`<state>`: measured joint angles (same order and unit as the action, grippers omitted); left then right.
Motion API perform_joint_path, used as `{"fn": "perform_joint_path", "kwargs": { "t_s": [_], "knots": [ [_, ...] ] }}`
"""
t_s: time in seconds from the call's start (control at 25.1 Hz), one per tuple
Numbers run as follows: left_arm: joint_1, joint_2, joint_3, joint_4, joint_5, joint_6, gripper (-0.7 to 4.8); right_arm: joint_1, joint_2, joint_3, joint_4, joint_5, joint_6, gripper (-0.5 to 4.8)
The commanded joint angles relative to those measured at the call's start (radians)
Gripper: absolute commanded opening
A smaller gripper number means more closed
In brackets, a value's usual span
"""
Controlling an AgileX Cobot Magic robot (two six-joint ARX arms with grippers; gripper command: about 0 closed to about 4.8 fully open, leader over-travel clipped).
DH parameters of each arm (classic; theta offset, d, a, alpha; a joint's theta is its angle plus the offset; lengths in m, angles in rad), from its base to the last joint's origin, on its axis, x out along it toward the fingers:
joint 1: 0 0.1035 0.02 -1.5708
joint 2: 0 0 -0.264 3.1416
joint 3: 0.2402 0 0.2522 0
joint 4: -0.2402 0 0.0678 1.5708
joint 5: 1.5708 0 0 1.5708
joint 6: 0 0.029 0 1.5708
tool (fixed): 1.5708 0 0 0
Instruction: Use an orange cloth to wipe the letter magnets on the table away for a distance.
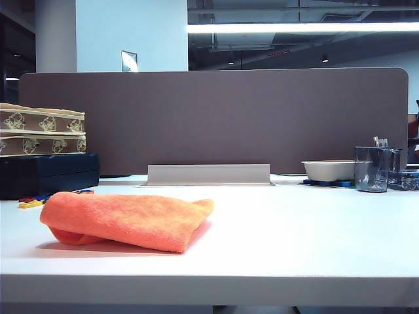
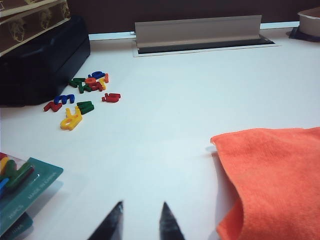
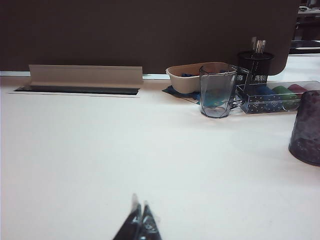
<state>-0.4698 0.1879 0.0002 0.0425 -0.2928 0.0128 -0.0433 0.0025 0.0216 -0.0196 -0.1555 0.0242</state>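
Both pincers above table

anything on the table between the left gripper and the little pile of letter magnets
No: in the left wrist view only bare white table separates the empty left gripper from the small coloured plastic letter magnets.

Lighting: bright ceiling strip at one o'clock, soft shadow beneath orange cloth, right wrist view dim, fingertips blurred

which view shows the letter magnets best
Left wrist view: the magnets lie in full sight on the table. The exterior view shows only a few behind the cloth; the right wrist view shows none.
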Motion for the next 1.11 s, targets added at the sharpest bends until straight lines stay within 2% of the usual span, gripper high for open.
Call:
{"fn": "perform_joint_path", "kwargs": {
  "t_s": [0.04, 0.28, 0.36, 0.48, 0.56, 1.11],
  "knots": [
    [0.002, -0.002, 0.006, 0.019, -0.025, -0.002, 0.89, 0.000, -0.003, 0.004, 0.021, -0.004, 0.002, 0.00],
    [0.002, -0.002, 0.006, -0.006, -0.025, -0.002, 0.89, 0.000, -0.003, 0.004, 0.016, -0.004, 0.000, 0.00],
    [0.002, -0.002, 0.006, -0.010, -0.025, -0.002, 0.89, 0.000, -0.003, 0.003, 0.008, -0.003, -0.069, 0.00],
    [0.002, -0.002, 0.006, -0.011, -0.025, -0.002, 0.89, 0.000, -0.003, 0.003, 0.008, -0.001, -0.241, 0.00],
    [0.002, -0.002, 0.006, -0.011, -0.025, -0.002, 0.89, 0.000, -0.003, 0.001, 0.008, 0.000, -0.299, 0.00],
    [0.002, -0.002, 0.006, -0.011, -0.024, -0.002, 0.89, 0.000, -0.001, -0.022, -0.006, -0.001, -0.312, 0.00]
  ]
}}
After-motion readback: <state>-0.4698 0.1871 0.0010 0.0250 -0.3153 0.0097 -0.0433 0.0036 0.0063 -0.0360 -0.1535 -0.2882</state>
